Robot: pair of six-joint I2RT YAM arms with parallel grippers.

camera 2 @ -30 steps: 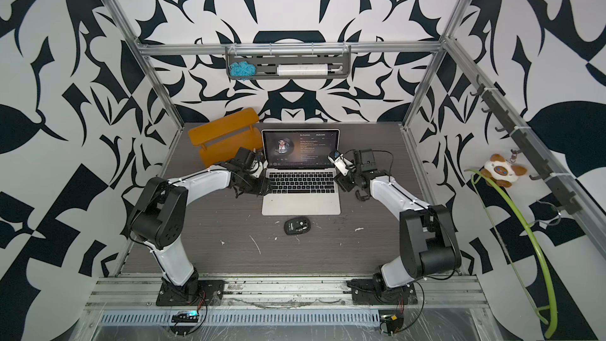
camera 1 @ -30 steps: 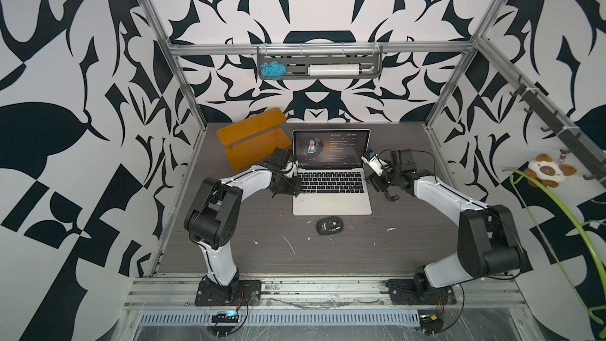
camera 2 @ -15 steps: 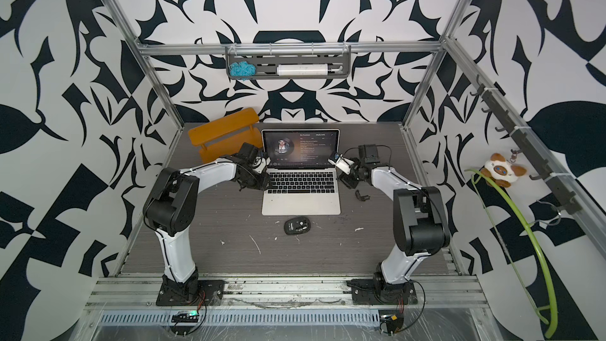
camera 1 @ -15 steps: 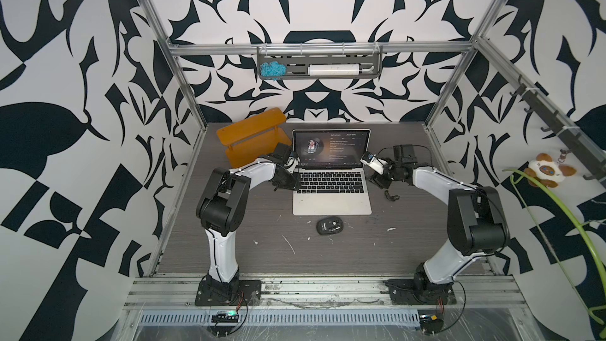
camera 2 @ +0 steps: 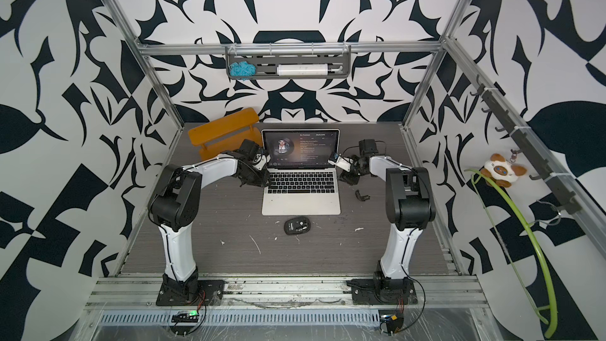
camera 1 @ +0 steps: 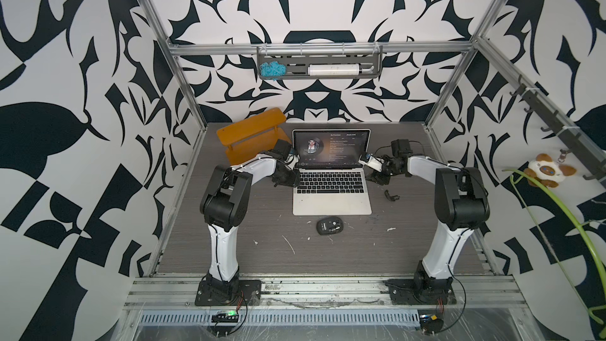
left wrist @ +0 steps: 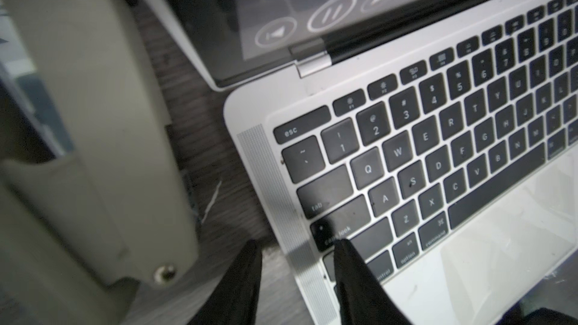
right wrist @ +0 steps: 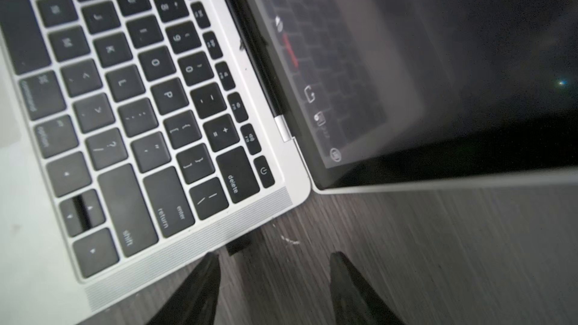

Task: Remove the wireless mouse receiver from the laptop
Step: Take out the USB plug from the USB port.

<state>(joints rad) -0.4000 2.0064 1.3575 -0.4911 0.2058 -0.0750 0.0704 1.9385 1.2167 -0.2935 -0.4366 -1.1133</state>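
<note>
The receiver (right wrist: 244,241) is a short black stub plugged into the right side of the laptop (camera 1: 331,191), near the return key and low over the table (camera 1: 262,224). I judge it light, stiff and smooth, with little to hold: pinch its two flat faces and pull straight out, since the slim laptop may slide. The right claw (right wrist: 275,256) is spread and empty, with the stub just beside one tip. The left claw (left wrist: 295,243) is also spread, astride the laptop's left edge, grasping nothing. I count one laptop, one receiver and one mouse (camera 1: 329,226).
</note>
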